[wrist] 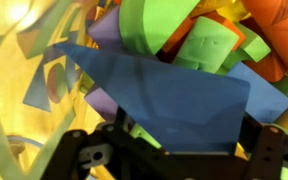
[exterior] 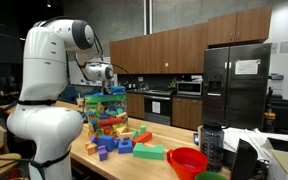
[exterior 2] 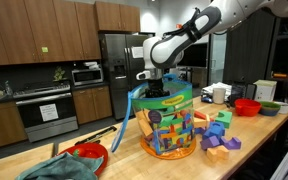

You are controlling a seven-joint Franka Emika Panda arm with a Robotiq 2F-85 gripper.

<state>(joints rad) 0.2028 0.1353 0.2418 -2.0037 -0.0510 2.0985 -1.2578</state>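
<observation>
A clear round tub packed with coloured foam blocks stands on the wooden counter. My gripper hangs straight over the tub's top, down among the uppermost blocks. In the wrist view a large blue foam slab fills the space between the two black fingers of the gripper. The jaws stand wide apart and are not pressed on the slab. Green, orange and purple blocks lie just beyond it. The fingertips are hidden behind the slab.
Loose foam blocks lie around the tub. A red bowl and a dark bottle stand further along the counter. Another red bowl and a teal cloth sit near one counter end.
</observation>
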